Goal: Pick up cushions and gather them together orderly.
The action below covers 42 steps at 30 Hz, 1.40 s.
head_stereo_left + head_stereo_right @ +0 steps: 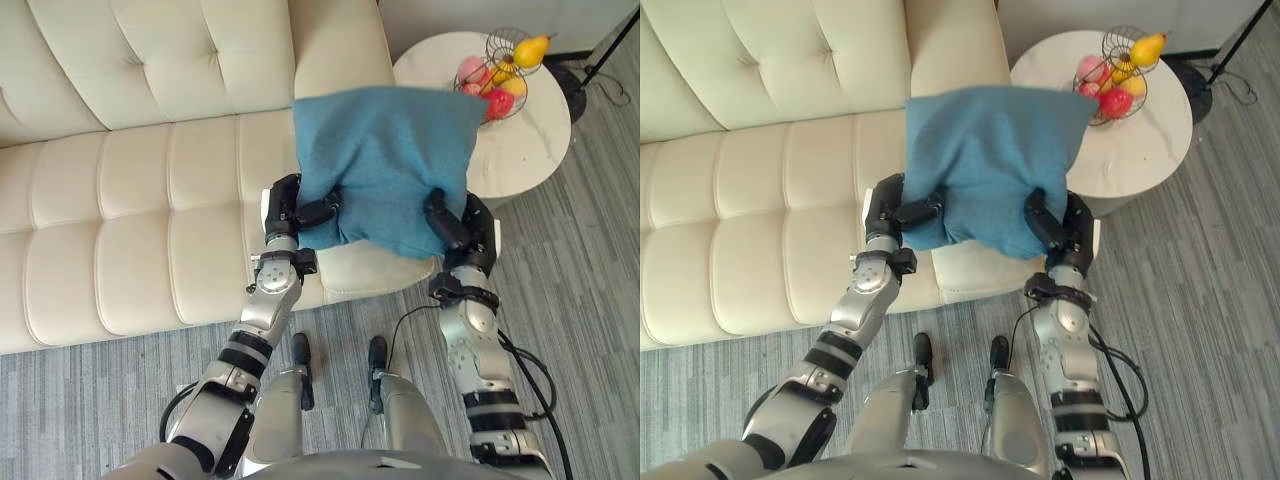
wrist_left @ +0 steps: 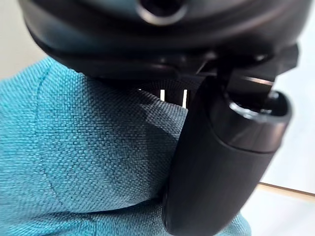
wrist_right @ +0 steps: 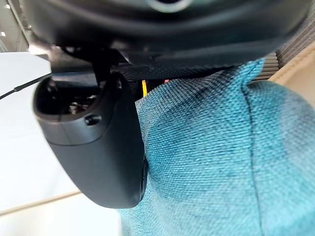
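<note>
Item: teal cushion point(image 1: 385, 165). Held clear of the cream sofa point(image 1: 150, 200), over the right end of its seat, and gripped at the two near corners. Grips: left hand point(image 1: 300, 210) curled round the near left corner, thumb pressed into the weave; right hand point(image 1: 452, 222) curled likewise round the near right corner, pinching cloth and stuffing. Nearby: round side table point(image 1: 540, 150) just past the sofa's arm, bearing a wire fruit basket point(image 1: 505, 65). Hazards, as judged: prone to sag or fold, with the bulk lying beyond the hands and nothing under the far edge. Liable to slip from one pinch under uneven pull, then to swing from the other corner and drop onto the floor in front of the seat. Apt to brush the basket and spill fruit on any sweep toward the right, the far right corner sitting close to the table. Best kept level and carried leftward along the seat, well away from the table.
</note>
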Available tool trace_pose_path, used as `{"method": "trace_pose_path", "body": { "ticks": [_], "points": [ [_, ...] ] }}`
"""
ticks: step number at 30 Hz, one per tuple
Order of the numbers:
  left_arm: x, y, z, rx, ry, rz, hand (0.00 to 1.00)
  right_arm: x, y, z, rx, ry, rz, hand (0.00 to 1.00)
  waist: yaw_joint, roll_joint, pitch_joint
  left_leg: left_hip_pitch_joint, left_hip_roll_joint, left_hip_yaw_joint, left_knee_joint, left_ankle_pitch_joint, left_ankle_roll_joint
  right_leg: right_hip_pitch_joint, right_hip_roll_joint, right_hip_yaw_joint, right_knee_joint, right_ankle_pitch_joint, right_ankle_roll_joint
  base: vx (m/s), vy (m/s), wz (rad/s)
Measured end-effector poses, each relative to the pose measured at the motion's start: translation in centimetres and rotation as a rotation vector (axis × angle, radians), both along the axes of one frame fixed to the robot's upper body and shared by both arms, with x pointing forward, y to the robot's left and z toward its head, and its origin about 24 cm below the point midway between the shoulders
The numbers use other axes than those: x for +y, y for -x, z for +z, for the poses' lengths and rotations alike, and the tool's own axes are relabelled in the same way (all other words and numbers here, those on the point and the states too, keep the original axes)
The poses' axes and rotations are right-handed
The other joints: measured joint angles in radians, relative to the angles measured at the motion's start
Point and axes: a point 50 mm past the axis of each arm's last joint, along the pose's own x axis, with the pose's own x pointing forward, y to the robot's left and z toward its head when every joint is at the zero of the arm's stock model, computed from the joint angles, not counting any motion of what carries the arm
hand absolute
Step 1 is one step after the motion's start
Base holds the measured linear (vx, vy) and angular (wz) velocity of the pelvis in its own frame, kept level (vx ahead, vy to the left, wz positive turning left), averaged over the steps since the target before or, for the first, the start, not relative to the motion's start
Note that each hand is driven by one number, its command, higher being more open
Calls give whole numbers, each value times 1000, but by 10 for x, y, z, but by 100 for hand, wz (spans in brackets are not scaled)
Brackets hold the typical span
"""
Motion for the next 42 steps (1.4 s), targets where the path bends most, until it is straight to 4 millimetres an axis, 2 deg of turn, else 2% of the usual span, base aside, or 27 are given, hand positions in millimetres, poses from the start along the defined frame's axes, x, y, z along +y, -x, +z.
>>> {"method": "trace_pose_path", "body": {
  "ticks": [4, 6, 8, 12, 18, 20, 27, 28, 30, 31, 32, 34, 35, 36, 37, 38, 40, 42],
  "points": [
    [-1, 23, -22, 75, 63, 7, 0, 0, 15, -13, 46, -7, 8, 0, -9, 13, -20, 61, -9, -23, -43, 9, -5, 58, -5, -27, -11, -11, 0, 61, -6, 16],
    [2, 36, -32, 108, 84, 17, 0, 2, 23, -19, 67, -14, 19, 0, -9, 13, -48, 88, -13, -27, -70, 17, -8, 81, -5, -32, -24, -13, 1, 68, -7, 9],
    [5, 48, -35, 118, 104, 25, 0, 5, 32, -20, 71, -11, 25, 0, -10, 16, -64, 124, -16, -34, -88, 19, -7, 118, -6, -41, -38, -17, 2, 68, -7, 12],
    [12, 74, -42, 139, 138, 43, 0, 11, 50, -18, 68, 29, 55, 0, -9, 16, -141, 200, -24, -56, -125, 19, -7, 193, -11, -62, -44, -46, 4, 58, -10, 14],
    [18, 97, -46, 148, 164, 52, 0, 13, 61, -11, 60, 159, 64, 0, -8, 15, -223, 248, -26, -85, -140, 19, -8, 258, -10, -89, -66, -57, 1, 20, -22, 13],
    [18, 100, -49, 164, 171, 49, 0, 12, 64, -13, 75, 185, 63, 0, -8, 13, -229, 271, -29, -108, -141, 19, -8, 294, -11, -106, -72, -61, 0, -19, -19, 23],
    [16, 115, -60, 222, 161, 28, 0, 9, 77, -23, 139, 223, 53, 0, -7, -2, -248, 263, -45, -205, -106, 20, -9, 358, -13, -195, -69, -80, -2, -44, -39, 49],
    [15, 115, -60, 222, 160, 22, 0, 7, 78, -24, 144, 224, 44, 0, -7, -5, -246, 214, -51, -255, -42, 11, -24, 365, -14, -244, -59, -86, -5, -111, -54, 94],
    [15, 115, -60, 222, 160, 21, 0, 7, 78, -23, 145, 229, 41, 0, -2, -5, -245, 159, -47, -273, 19, -14, -42, 364, -11, -288, -56, -89, -9, -115, -24, 85],
    [16, 115, -61, 223, 156, 21, 0, 6, 77, -23, 145, 248, 41, 0, 15, 1, -243, 132, -14, -219, 49, -48, -15, 363, -1, -310, -51, -88, -9, -141, -53, 61],
    [16, 115, -61, 224, 155, 19, 0, 5, 76, -23, 145, 264, 37, 0, 17, 2, -244, 111, 29, -135, 65, -59, -12, 363, 6, -338, -49, -88, -9, -149, -86, 69],
    [15, 114, -60, 222, 158, 15, 0, 5, 70, -22, 136, 278, 33, 0, 15, -9, -239, 89, 74, -33, 100, -68, 7, 358, -14, -381, -56, -86, -12, -88, -19, 70],
    [12, 112, -61, 221, 145, -11, 0, 0, 66, -23, 144, 299, 17, 0, 9, 1, -244, 40, 128, 48, 212, -112, 66, 356, -20, -416, -53, -85, -11, -42, 101, 56],
    [11, 112, -61, 222, 142, -16, 0, -1, 65, -24, 147, 305, 13, 0, 8, 2, -245, 35, 136, 60, 230, -114, 71, 357, -22, -423, -51, -84, -11, -14, 154, 65],
    [7, 110, -63, 228, 128, -44, 0, -8, 62, -28, 166, 325, -7, 0, 5, 8, -248, 27, 186, 119, 293, -120, 83, 363, -31, -450, -44, -83, -6, 31, 226, 85],
    [-2, 109, -65, 238, 128, -80, 0, -18, 62, -30, 185, 350, -33, 0, -16, 45, -273, 30, 219, 165, 248, -85, 12, 365, -39, -493, -33, -81, 22, 72, 283, 105],
    [-4, 105, -65, 236, 114, -95, 0, -21, 60, -33, 198, 345, -50, 0, -27, 34, -272, 39, 163, 153, 198, -60, 15, 361, -76, -508, -29, -73, 31, 53, 244, 70],
    [-3, 98, -66, 232, 85, -107, 0, -20, 56, -41, 226, 325, -60, 0, -42, 7, -263, 42, 72, 125, 132, -24, 46, 361, -135, -516, -33, -62, 47, 24, 262, 67]
  ]
}}
